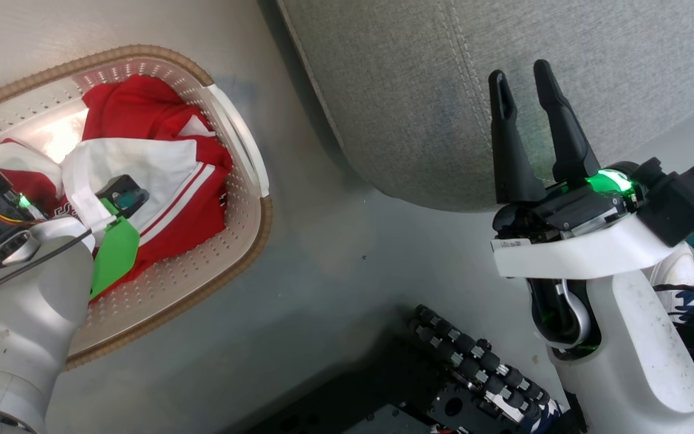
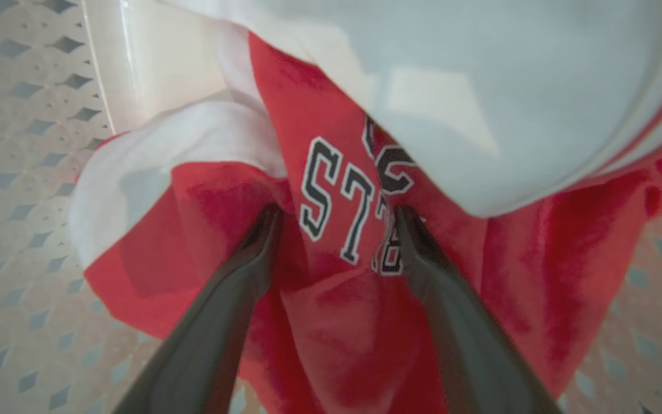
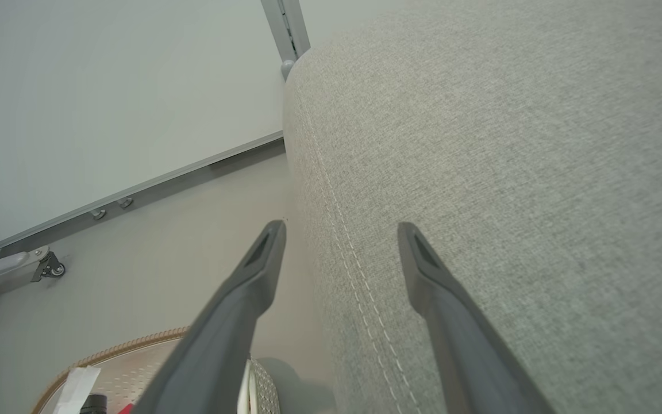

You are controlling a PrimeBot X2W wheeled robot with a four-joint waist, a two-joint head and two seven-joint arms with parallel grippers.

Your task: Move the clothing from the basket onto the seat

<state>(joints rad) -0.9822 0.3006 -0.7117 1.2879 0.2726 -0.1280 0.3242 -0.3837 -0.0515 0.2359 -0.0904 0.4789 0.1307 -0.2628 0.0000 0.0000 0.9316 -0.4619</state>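
Your left pincer (image 2: 338,213) stands wide. Its two dark fingers (image 2: 239,299) are spread, and their tips meet the clothing (image 2: 538,259). A red fold with dark letters edged in white lies between them, and the jaws are not closed on it. Above that fold a white panel with stripe trim hangs over the red cloth.

In the head view your pale left forearm (image 1: 28,283) reaches down into the basket (image 1: 226,241), and a green plate (image 1: 115,253) at its wrist sits above the heap. All of the clothing (image 1: 154,114) lies inside the basket, bunched in red and white folds against the wall nearest the seat (image 1: 413,90). The basket's perforated wall (image 2: 20,172) shows beside the cloth in the left wrist view. The basket stands on the floor (image 1: 323,271), near the seat's rounded corner but apart from it.

Your right pincer (image 1: 520,72) is wide too and holds nothing. It hovers at that rounded corner with its fingers pointing across the grey fabric. From the right wrist, the right pincer (image 3: 341,225) straddles the seat's edge: one finger is over the floor (image 3: 164,259), the other over the seat (image 3: 509,172), and the stitched seam (image 3: 360,287) runs between them. The basket's brown rim (image 3: 135,345) shows low in that view. Past the seat's far corner, the floor ends at a pale wall panel (image 3: 107,86).
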